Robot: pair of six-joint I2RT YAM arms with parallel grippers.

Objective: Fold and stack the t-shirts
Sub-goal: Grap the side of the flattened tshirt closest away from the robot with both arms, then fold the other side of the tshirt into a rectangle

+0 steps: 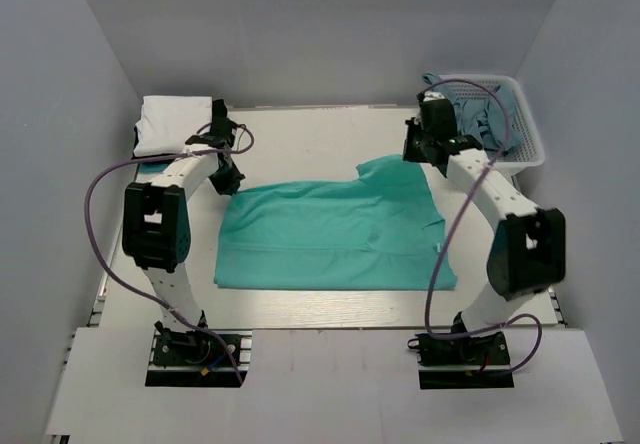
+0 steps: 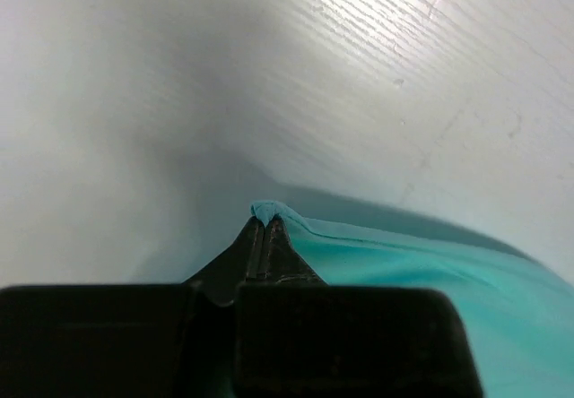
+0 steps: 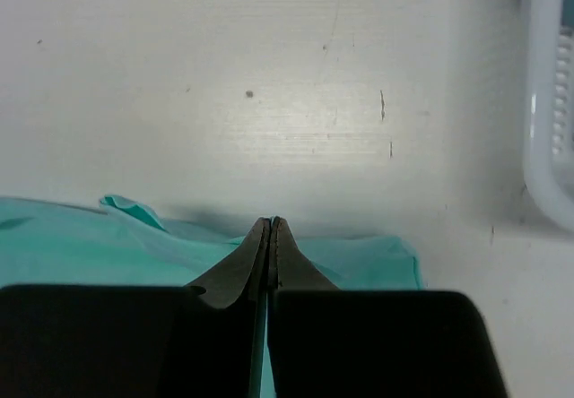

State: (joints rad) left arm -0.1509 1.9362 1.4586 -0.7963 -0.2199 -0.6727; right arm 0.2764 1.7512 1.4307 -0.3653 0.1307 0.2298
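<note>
A turquoise-green t-shirt [image 1: 330,234] lies spread across the middle of the table. My left gripper [image 1: 228,178] is at its far left corner, and in the left wrist view it [image 2: 266,222] is shut on a pinch of the turquoise cloth [image 2: 404,272]. My right gripper [image 1: 418,150] is at the shirt's far right edge. In the right wrist view it [image 3: 272,224] is shut with the cloth [image 3: 108,237] caught thinly between the jaws. A folded white t-shirt [image 1: 172,121] tops a stack at the back left, with dark and teal edges under it.
A white plastic lattice basket [image 1: 527,144] stands at the back right with teal cloth [image 1: 478,114] in it; its rim [image 3: 543,147] shows in the right wrist view. Grey walls close in the table on three sides.
</note>
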